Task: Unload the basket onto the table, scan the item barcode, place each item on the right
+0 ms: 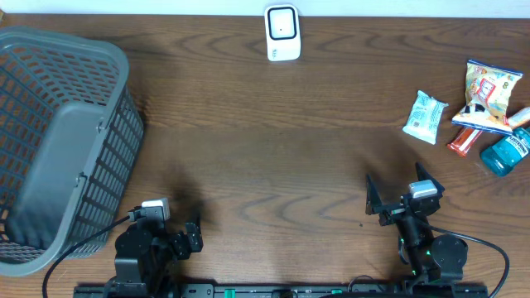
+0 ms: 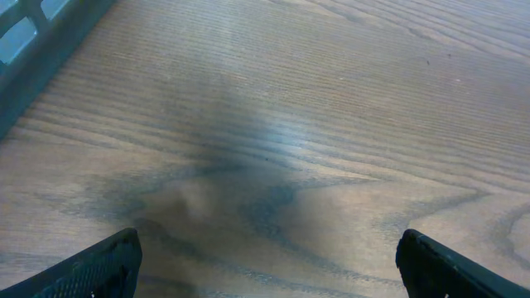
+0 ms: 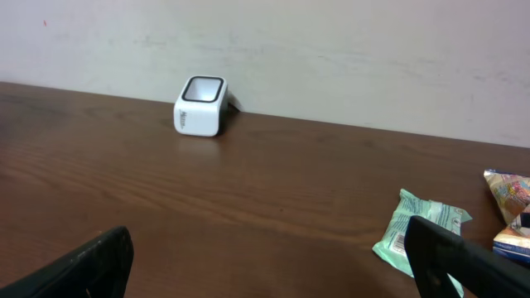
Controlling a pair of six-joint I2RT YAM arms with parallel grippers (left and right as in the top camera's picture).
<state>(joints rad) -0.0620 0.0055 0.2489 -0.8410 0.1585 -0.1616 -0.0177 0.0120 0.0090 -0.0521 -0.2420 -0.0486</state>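
The white barcode scanner [image 1: 282,33] stands at the table's far edge, also small in the right wrist view [image 3: 200,106]. The items lie at the right: a pale green packet [image 1: 426,117] [image 3: 418,234], a snack bag [image 1: 489,95] [image 3: 509,194], an orange tube [image 1: 464,141] and a blue bottle [image 1: 507,151]. My right gripper [image 1: 399,189] [image 3: 269,236] is open and empty, near the front edge, below and left of the green packet. At the front left, my left gripper [image 1: 184,236] [image 2: 267,244] is open over bare wood, holding nothing.
A large grey plastic basket [image 1: 58,141] fills the left side; its wall shows at the top left of the left wrist view [image 2: 33,41]. The wooden table [image 1: 265,149] ends at a pale wall behind the scanner.
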